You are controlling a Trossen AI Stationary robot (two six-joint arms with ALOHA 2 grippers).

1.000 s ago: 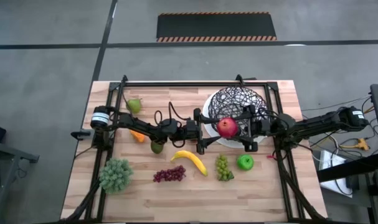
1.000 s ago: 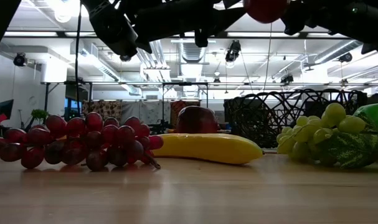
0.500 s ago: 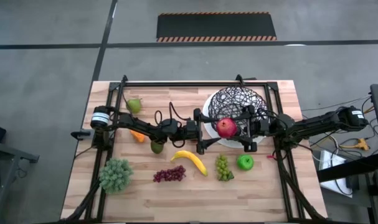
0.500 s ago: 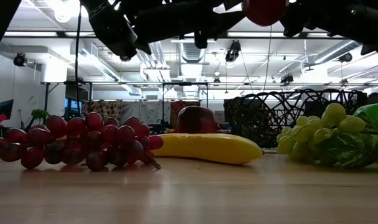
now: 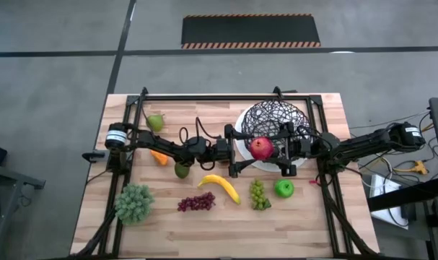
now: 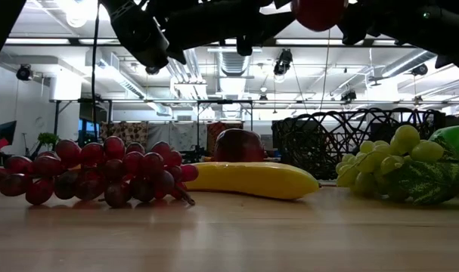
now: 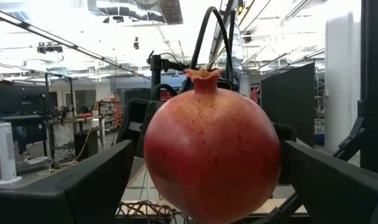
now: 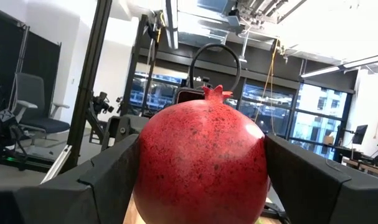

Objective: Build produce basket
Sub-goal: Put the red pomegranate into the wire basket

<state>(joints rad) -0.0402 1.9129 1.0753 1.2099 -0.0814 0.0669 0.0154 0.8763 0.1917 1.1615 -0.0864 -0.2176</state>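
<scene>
Produce in the claws first: clamping a red pomegranate in the right gripper, both fingers pressing flat against its sides, crown pointing up. Flanking the same fruit from the opposite side with the left gripper, fingers spread wide, leaving a sliver of a gap on one side in the left wrist view, so gripping nothing. Holding the pomegranate aloft, clear of the table, over the edge of the basket that faces the loose fruit. Reaching in from opposite ends, both arms meeting tip to tip above the middle of the table. Sitting behind them, the black wire basket on its white plate, toward the far right of the tabletop. Lying in front of the grippers: a banana, green grapes just beside it, a green apple beyond those, purple grapes on the banana's other side. Resting under and around the left arm: an avocado, a carrot, a pear near the far left corner. Standing apart at the near left, a frilly leafy bunch.
</scene>
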